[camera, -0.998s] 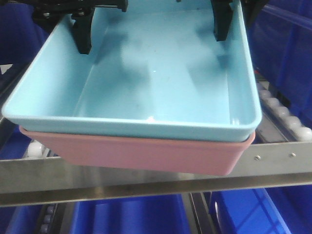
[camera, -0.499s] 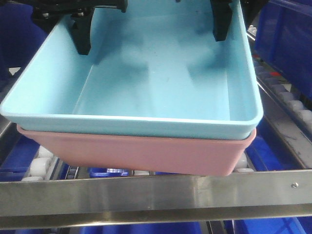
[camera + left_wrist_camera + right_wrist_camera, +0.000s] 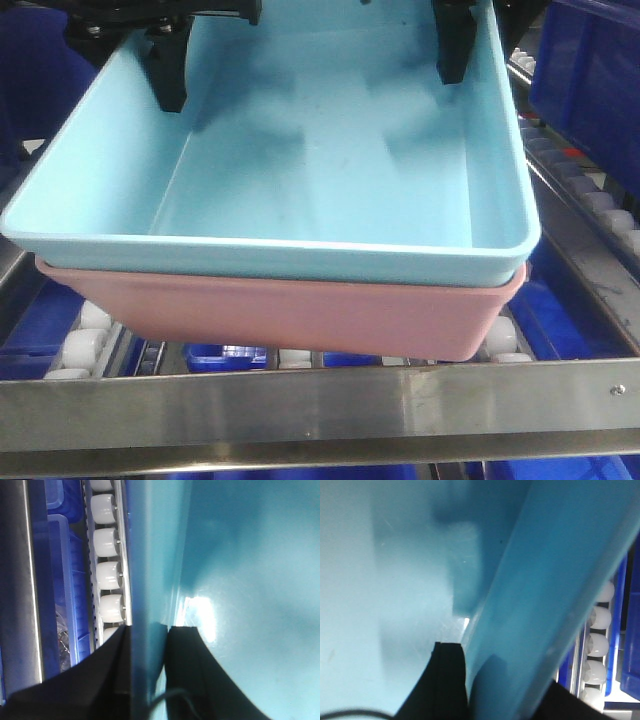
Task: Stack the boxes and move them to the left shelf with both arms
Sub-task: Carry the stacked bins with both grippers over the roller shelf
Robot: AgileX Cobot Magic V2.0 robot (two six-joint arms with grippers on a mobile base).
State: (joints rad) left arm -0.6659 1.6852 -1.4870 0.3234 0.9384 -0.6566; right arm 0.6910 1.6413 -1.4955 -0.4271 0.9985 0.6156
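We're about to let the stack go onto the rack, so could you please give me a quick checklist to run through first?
1. Blue bin nested in pink bin: ok, rims line up along the front.
2. Left gripper on the blue bin's wall: ok, one jaw either side of it.
3. Right gripper on the opposite wall: ok, jaws straddle the wall.
4. Stack past the front rail: ok, the rail shows in front of and below the pink bin.
5. Pink bin resting on the rollers: cannot tell, its underside is hidden.
6. Lane ahead free: cannot tell, the bins block the view.
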